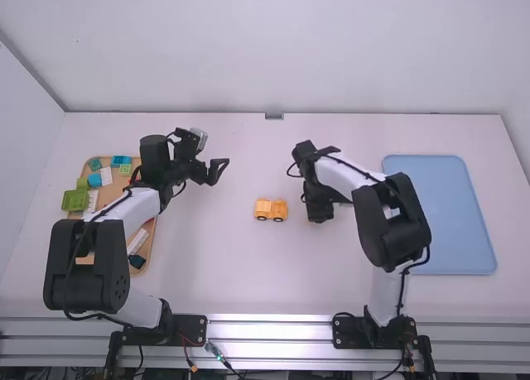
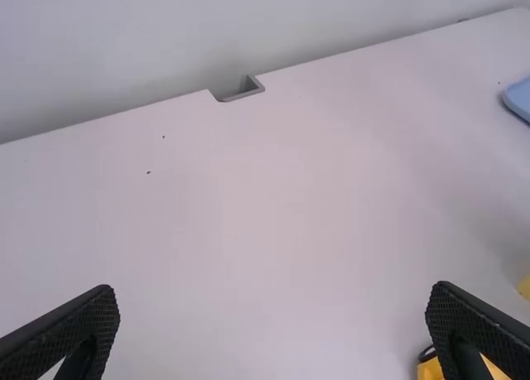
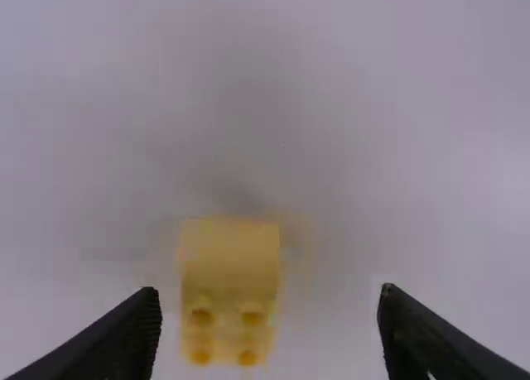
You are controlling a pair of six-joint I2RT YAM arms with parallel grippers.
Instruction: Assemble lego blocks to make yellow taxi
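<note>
Block (image 3: pixel 230 272) (yellow) beneath right end effector (image 1: pixel 320 211)

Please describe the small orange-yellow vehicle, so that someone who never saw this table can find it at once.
On the white table, start from the large blue tray and go left in the high view, past the right tool. There stands a small orange-yellow vehicle. Its black wheels set it apart from the yellow block near that tool.

No text, labels, numbers or signs can be read.
</note>
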